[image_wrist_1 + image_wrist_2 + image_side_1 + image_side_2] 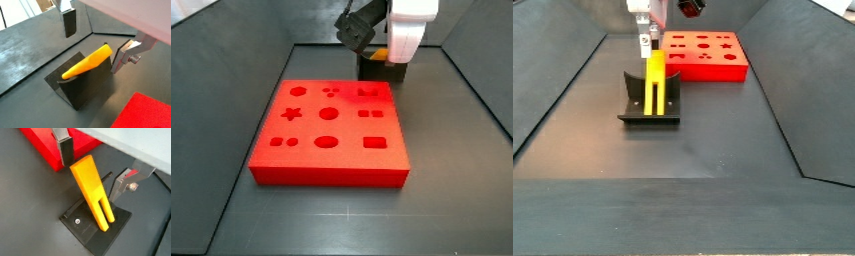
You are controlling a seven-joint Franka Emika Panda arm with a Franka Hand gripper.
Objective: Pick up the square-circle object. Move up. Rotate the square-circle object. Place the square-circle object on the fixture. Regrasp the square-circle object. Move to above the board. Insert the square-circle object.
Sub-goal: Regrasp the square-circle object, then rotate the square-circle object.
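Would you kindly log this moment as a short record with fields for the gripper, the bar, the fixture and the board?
gripper: open, fingers either side of the bar's upper end, no contact visible
bar: yellow, leaning on the fixture, forked end down on its base plate
fixture: dark, on the floor beside the board
board: red, flat on the floor, no piece in the visible holes
stage: bar placed on fixture, regrasp not yet done

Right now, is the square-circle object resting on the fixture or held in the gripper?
Resting on the fixture: the square-circle object leans tilted against it, and the gripper is open, its fingers apart on either side of the bar.
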